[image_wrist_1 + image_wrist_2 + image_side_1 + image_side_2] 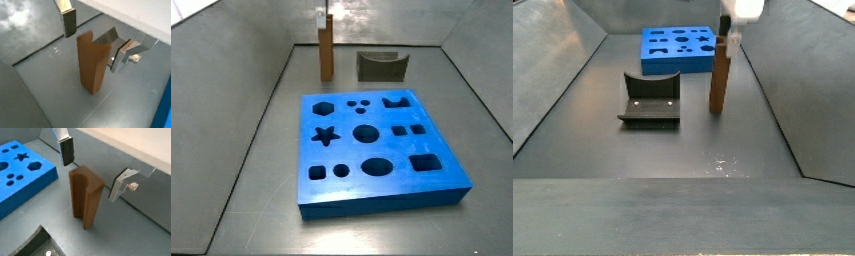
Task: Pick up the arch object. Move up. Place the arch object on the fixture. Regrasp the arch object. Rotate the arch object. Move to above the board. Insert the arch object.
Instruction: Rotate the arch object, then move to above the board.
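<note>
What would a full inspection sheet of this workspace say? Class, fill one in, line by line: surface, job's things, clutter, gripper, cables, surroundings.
Surface: grey floor, bare where visible, with some faint pale marks.
Arch object: stands upright on the floor, between the open fingers; contact not clear.
Fixture: on the floor beside the arch object, apart from it, notch upward.
Board: lies flat on the floor, cutouts all unfilled.
Clutter: nothing seen.
Gripper: directly above the arch object's top, jaws apart, either side of it.
Cables: nothing seen.
Surroundings: grey sloping walls enclose the floor.
</note>
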